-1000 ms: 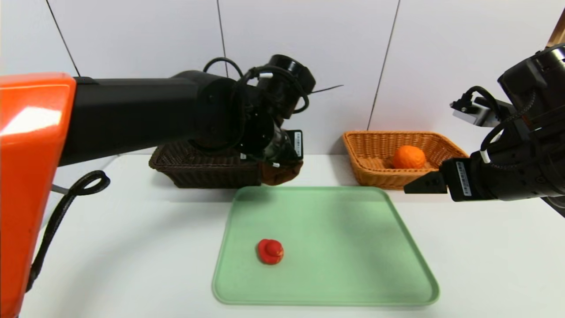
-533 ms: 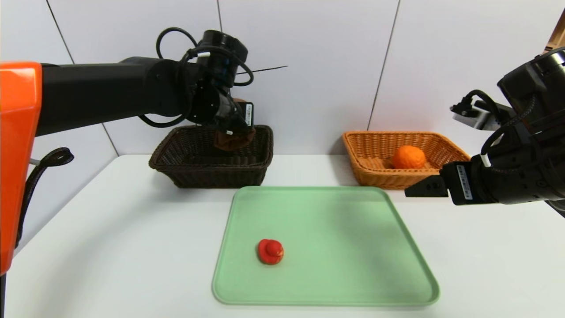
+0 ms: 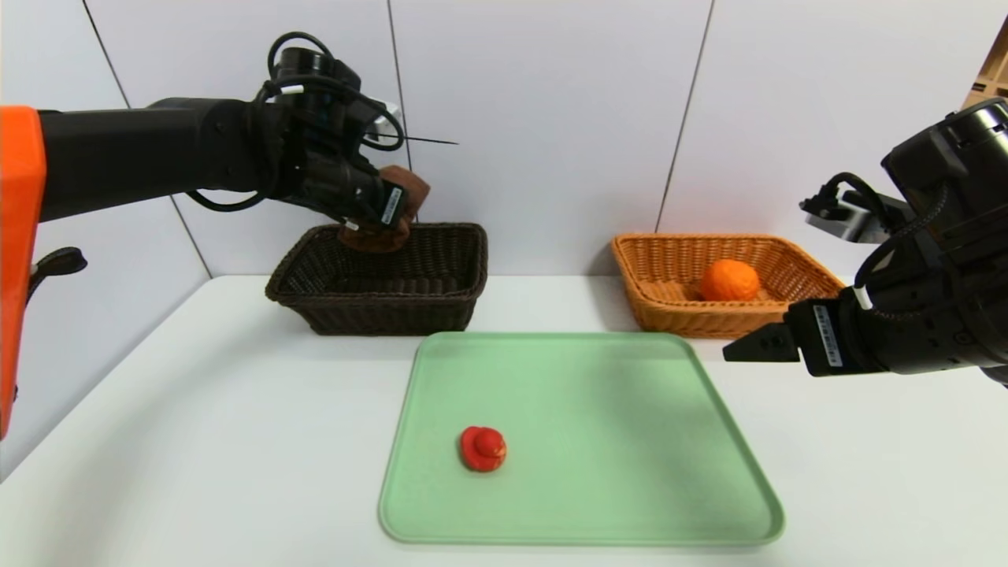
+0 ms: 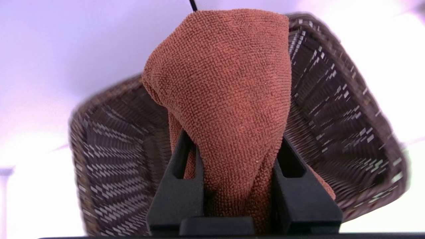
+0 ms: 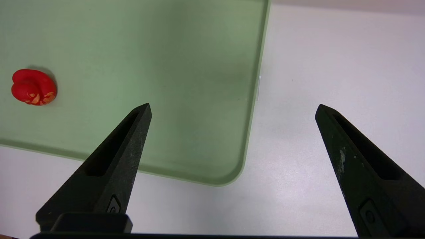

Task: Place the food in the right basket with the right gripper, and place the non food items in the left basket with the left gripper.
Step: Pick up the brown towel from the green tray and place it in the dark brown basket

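Your towel [image 3: 394, 213] not dropped yet: pinched in left gripper [image 3: 376, 228], hanging over back rim of left basket [image 3: 378, 303]. Dark basket looks empty inside so far. Food side done I'd say: orange [image 3: 729, 280] already sitting in right basket [image 3: 669, 307], nothing else in there. Still left: release towel, then grab red toy [image 3: 482, 449], alone on green tray [image 3: 583, 504] on desk [image 3: 197, 441]. Right gripper [image 5: 232, 109] parked near tray's right side, fingers spread wide, holding nothing.
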Tool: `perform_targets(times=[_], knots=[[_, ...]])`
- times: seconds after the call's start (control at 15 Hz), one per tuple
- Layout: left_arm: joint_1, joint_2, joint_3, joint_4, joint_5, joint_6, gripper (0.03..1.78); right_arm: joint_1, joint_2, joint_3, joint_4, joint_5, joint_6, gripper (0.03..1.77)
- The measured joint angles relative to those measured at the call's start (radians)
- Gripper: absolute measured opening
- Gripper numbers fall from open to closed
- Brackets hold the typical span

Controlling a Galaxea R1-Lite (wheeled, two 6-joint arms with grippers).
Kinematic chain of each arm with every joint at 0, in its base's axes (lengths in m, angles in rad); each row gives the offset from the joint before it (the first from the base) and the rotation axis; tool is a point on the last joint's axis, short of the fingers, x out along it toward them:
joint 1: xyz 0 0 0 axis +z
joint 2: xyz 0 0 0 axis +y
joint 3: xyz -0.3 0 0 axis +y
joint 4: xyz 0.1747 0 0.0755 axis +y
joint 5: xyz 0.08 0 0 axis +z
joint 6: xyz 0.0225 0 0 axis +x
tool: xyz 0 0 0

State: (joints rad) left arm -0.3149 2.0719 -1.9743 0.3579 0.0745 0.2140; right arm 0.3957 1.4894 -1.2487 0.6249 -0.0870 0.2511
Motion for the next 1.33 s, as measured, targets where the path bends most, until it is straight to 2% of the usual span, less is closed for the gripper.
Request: perform_targets(times=[0.33, 0.47, 0.53, 0.8, 1.0, 1.33], knots=[[0.102, 0.032, 0.000, 0.007, -0.187, 0.411, 0.50, 0.000, 0.003, 0.003, 0.000, 0.000, 0.000, 1.70], [0.126, 0.061, 0.000, 0.009, -0.199, 0.552, 0.50, 0.000, 0.005, 0.007, -0.002, 0.001, 0.001, 1.70], [0.130, 0.076, 0.000, 0.009, -0.199, 0.586, 0.50, 0.000, 0.006, 0.011, -0.008, 0.002, 0.000, 1.70], [0.134, 0.119, 0.000, 0.009, -0.201, 0.594, 0.54, 0.000, 0.007, 0.024, -0.030, -0.001, 0.001, 1.70], [0.134, 0.133, 0.000, 0.005, -0.201, 0.589, 0.92, 0.000, 0.008, 0.026, -0.031, 0.000, 0.000, 1.70], [0.134, 0.136, 0.000, 0.003, -0.201, 0.587, 1.30, 0.000, 0.009, 0.026, -0.030, -0.001, 0.001, 1.70]])
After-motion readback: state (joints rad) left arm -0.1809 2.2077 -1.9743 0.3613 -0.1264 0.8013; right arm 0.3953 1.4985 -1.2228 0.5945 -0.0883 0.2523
